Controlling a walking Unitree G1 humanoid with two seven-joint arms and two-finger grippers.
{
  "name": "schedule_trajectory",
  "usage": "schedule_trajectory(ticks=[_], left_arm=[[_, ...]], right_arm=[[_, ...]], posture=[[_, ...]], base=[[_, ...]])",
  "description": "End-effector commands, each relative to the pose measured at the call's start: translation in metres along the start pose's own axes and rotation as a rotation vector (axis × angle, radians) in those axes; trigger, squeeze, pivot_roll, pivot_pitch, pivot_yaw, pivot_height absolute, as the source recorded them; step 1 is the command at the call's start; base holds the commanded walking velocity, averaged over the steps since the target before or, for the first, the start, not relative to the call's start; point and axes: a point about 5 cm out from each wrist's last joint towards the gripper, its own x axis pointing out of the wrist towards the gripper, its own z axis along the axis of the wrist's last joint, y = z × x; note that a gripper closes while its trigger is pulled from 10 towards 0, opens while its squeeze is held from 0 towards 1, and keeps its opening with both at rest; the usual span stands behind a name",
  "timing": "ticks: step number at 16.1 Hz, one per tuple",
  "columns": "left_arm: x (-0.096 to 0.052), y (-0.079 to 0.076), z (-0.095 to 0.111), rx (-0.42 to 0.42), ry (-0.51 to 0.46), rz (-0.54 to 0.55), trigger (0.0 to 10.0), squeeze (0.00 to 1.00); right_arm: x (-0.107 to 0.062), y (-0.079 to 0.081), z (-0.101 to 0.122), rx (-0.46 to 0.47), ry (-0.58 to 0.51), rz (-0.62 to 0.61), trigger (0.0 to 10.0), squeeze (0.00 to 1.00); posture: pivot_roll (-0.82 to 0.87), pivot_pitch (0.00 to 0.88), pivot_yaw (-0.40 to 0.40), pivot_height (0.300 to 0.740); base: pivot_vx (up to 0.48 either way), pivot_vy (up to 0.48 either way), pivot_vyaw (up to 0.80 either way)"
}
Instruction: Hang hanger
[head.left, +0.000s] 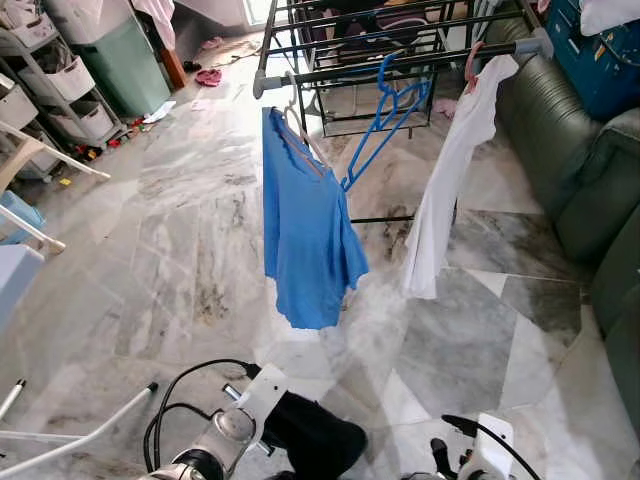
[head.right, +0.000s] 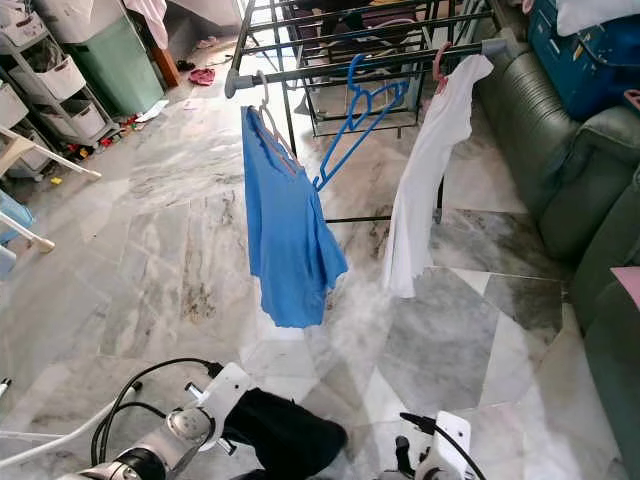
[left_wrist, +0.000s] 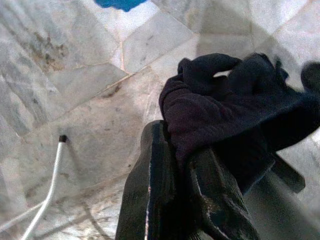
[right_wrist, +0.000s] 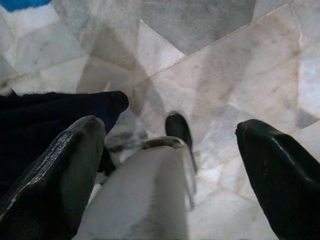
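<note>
A drying rack (head.left: 400, 62) stands on the marble floor (head.left: 180, 250) in front of the robot. A blue hanger (head.left: 385, 125) hangs by its hook on the rack's front bar, and it has no clothes on it. To one side of it hangs a blue shirt (head.left: 305, 230). To the other side hangs a white shirt (head.left: 445, 190). A green sofa (head.left: 575, 170) is on the robot's right.

The hanger looks thin and light. It looks stiff, like plastic, and maybe a bit slippery. I think it can swing on the bar if it gets bumped. A good place to take hold would be near the neck, just under the hook, or on one straight side bar.

The left gripper (left_wrist: 185, 165) is low, close to the robot's body. Its two black fingers (left_wrist: 150, 190) are squeezed together on a dark cloth (left_wrist: 235, 115). The cloth is soft and floppy and hangs in a bunch over the fingers. In the head views the silver left arm (head.left: 225, 435) is bent, with the cloth bunched at its end well above the floor.

The right gripper (right_wrist: 170, 165) is also low. Its fingers are wide apart and hold nothing. It points down at the floor, just beside the dark cloth. Both grippers are well away from the rack and the hanger.
</note>
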Motion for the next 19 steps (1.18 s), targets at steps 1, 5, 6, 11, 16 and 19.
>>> schedule_trajectory(ticks=[1,5,6,11,16,19], left_arm=[[-0.002,0.007,-0.009,-0.047,0.016,0.042,10.0,0.0],[-0.004,0.02,-0.013,-0.169,0.004,0.167,10.0,0.0],[-0.004,0.024,-0.015,-0.191,0.005,0.187,10.0,0.0],[-0.008,0.043,-0.013,-0.234,-0.061,0.229,10.0,0.0],[-0.017,0.073,0.074,-0.115,-0.454,0.116,10.0,0.0],[-0.038,0.1,0.093,-0.017,-0.659,0.152,10.0,0.0]], right_arm=[[-0.002,0.002,-0.009,-0.039,0.033,0.035,10.0,0.0],[0.001,0.004,0.009,-0.209,-0.026,0.116,10.0,0.0],[0.002,0.01,0.019,-0.218,-0.061,0.15,10.0,0.0],[0.003,0.034,0.052,-0.29,-0.202,0.285,10.0,0.0],[-0.014,0.037,0.102,-0.199,-0.532,0.371,10.0,0.0],[-0.044,0.022,0.126,-0.118,-0.708,0.361,10.0,0.0]], posture=[[-0.24,0.099,0.129,0.74],[-0.18,0.093,0.055,0.74],[-0.16,0.093,0.036,0.74],[-0.13,0.086,-0.001,0.74],[-0.19,0.104,0.047,0.74],[-0.2,0.123,0.075,0.74]], base=[[0.0,0.0,0.0],[0.0,0.0,0.0],[0.0,0.0,0.0],[0.0,0.0,0.0],[0.0,0.0,0.0],[0.0,0.0,0.0]])
